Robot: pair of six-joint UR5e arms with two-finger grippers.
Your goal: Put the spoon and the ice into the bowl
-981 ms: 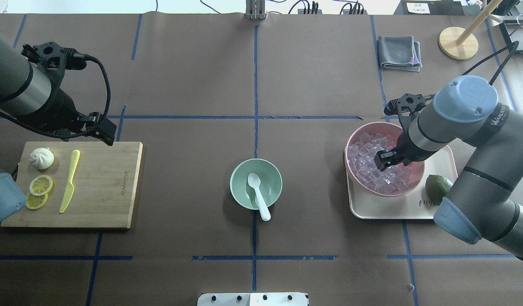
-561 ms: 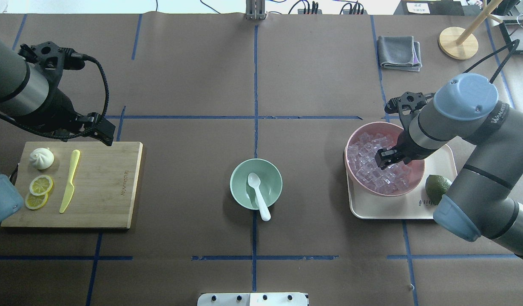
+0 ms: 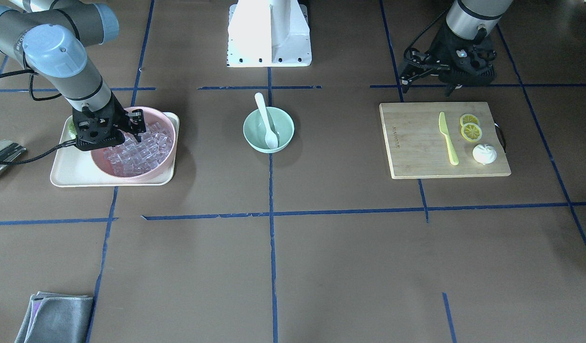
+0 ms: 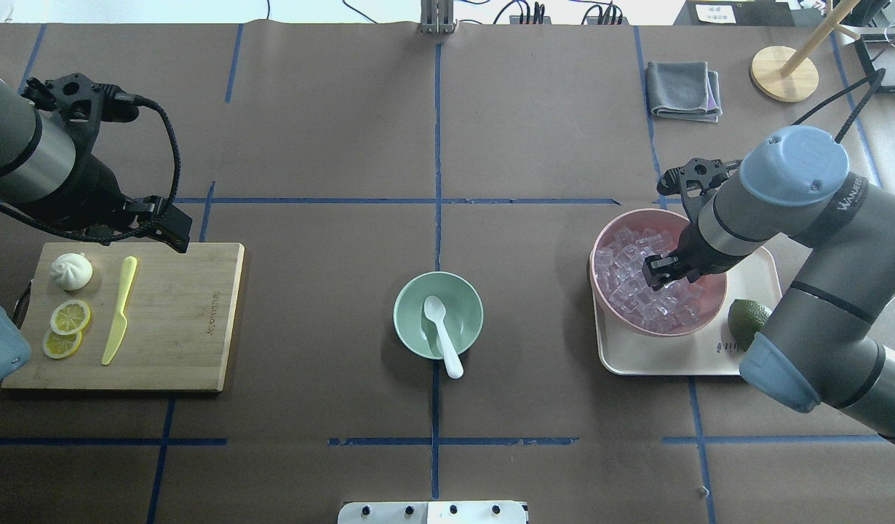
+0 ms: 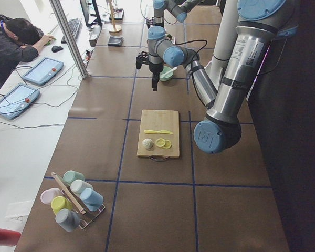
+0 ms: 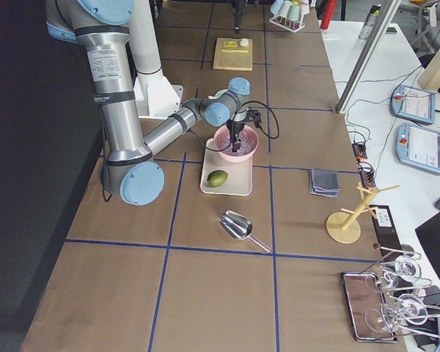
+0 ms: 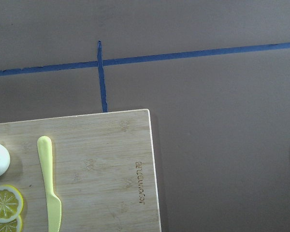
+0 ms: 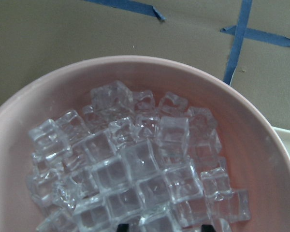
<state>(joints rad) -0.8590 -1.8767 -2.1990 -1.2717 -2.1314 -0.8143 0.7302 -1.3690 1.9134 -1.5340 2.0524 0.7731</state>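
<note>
The white spoon (image 4: 442,331) lies in the mint-green bowl (image 4: 411,291) at the table's middle, scoop inside and handle over the near rim; both also show in the front view, spoon (image 3: 266,119) and bowl (image 3: 283,138). The ice (image 4: 629,291) fills the pink bowl (image 4: 600,240) on the right. My right gripper (image 4: 655,273) reaches down into that ice; in the right wrist view its gripper (image 8: 164,227) has its tips apart among the cubes (image 8: 135,169). My left gripper (image 4: 174,231) hangs empty above the far edge of the cutting board, with no fingers showing in its wrist view.
The pink bowl stands on a cream tray (image 4: 709,356) beside a green lime (image 4: 749,320). The bamboo cutting board (image 4: 178,313) holds a yellow-green knife (image 4: 118,313), lemon slices (image 4: 69,318) and a white bun (image 4: 70,271). A grey cloth (image 4: 684,89) and a wooden stand (image 4: 784,73) are at the far right.
The left arm has barely moved. The right arm has hardly moved; its gripper stays in the pink bowl's ice. Spoon and green bowl have not moved.
</note>
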